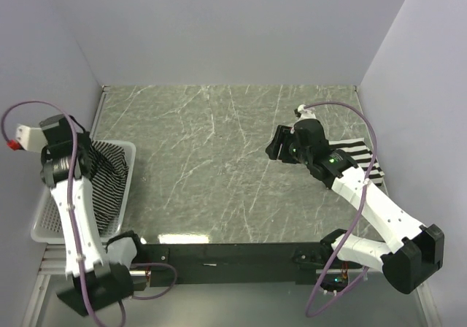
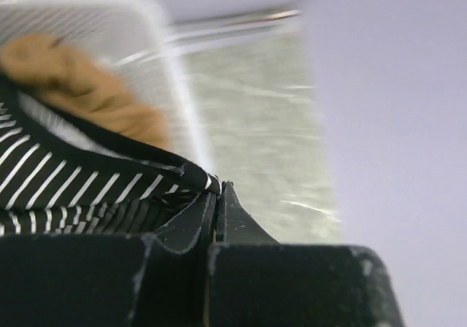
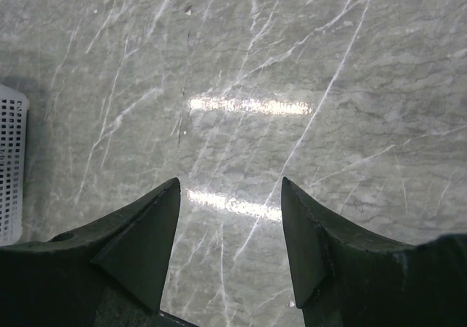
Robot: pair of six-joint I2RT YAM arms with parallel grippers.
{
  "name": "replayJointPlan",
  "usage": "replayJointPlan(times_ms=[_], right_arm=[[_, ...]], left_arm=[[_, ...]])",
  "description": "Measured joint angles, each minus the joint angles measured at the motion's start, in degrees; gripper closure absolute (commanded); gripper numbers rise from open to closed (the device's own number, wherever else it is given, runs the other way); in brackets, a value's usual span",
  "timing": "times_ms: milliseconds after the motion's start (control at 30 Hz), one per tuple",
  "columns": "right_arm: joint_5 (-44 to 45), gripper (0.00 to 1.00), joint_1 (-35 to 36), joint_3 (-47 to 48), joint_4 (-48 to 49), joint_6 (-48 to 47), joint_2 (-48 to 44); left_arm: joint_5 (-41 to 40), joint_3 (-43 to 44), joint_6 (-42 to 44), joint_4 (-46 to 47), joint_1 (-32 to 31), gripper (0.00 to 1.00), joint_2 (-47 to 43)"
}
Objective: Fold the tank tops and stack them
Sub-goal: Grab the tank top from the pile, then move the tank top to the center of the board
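Observation:
The thin-striped tank top [image 1: 111, 175] lies bunched in the white basket [image 1: 130, 149] at the left. My left gripper [image 2: 219, 188] is shut on its black-trimmed edge [image 2: 109, 148], and in the top view that gripper [image 1: 89, 159] is raised well above the table. The tan-brown tank top [image 2: 76, 79] lies crumpled behind the striped one. The wide-striped black-and-white tank top [image 1: 359, 156] lies flat at the table's right side, partly hidden by my right arm. My right gripper [image 3: 230, 190] hangs open over bare marble, with nothing between its fingers, left of that top [image 1: 276, 149].
The grey marble tabletop [image 1: 219, 166] is walled in by white panels on three sides. A corner of the basket [image 3: 9, 159] shows at the left edge of the right wrist view. A black bar runs along the near edge between the arm bases.

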Motion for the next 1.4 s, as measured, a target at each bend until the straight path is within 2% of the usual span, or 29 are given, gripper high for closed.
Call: replayJointPlan(times_ms=[100,200,333,433,500,667,733,833,933,1033,1133,1200,1267,1300,1367,1400], right_arm=[[0.0,0.36,0.0,0.5,-0.3,-0.2,0.0],[0.1,0.36,0.0,1.4,-0.5,-0.2,0.0],[0.5,0.36,0.0,3.2,-0.8,-0.3,0.0],[1.5,0.36,0.0,5.7,-1.8,-0.4,0.0],[2.4,0.36,0.0,7.5,-2.2,-0.5,0.0],[4.7,0.36,0.0,11.5,-2.6,-0.8,-1.0],[5.6,0.36,0.0,12.2,-2.6,-0.8,-1.7],[7.1,0.36,0.0,12.6,-2.6,-1.0,-3.1],[8.6,0.36,0.0,12.6,-2.6,-1.0,-4.1],[9.6,0.36,0.0,12.4,-2.6,-1.0,-4.3],[10.0,0.36,0.0,11.2,-2.2,-1.0,-4.2],[9.9,0.36,0.0,9.3,-1.9,-0.8,-4.0],[9.4,0.36,0.0,6.2,-0.8,-0.3,-3.7],[9.0,0.36,0.0,4.2,-0.2,0.1,-3.4],[8.1,0.36,0.0,-0.4,1.2,0.6,-2.5],[7.7,0.36,0.0,-2.5,1.6,1.0,-1.6]], left_arm=[[3.8,3.7,1.8,0.5,0.0,1.0,-7.3],[8.8,8.8,3.1,1.8,0.0,0.99,-10.5],[19.2,17.6,3.7,6.0,-0.3,0.99,-8.7],[25.1,24.2,3.8,9.0,-3.3,0.99,-4.6],[27.4,30.0,4.6,10.7,-8.2,0.99,-1.2],[28.4,45.1,7.9,11.8,-27.0,0.99,8.9],[27.8,48.7,9.5,12.2,-34.1,0.99,11.5],[25.1,49.6,12.2,12.8,-44.1,0.99,13.6],[23.6,46.5,13.3,14.4,-49.2,0.99,14.9],[20.4,39.8,12.8,15.3,-49.6,1.0,15.5],[17.2,29.1,10.0,17.0,-48.1,0.97,16.0],[16.7,20.5,7.6,18.8,-45.5,0.83,16.9],[17.5,11.8,5.0,20.6,-41.2,0.78,18.9],[18.6,7.0,4.0,23.1,-38.2,0.67,20.5],[20.4,-0.1,2.6,24.9,-33.5,0.55,25.1],[21.0,-2.6,2.1,25.6,-31.8,0.45,27.8]])
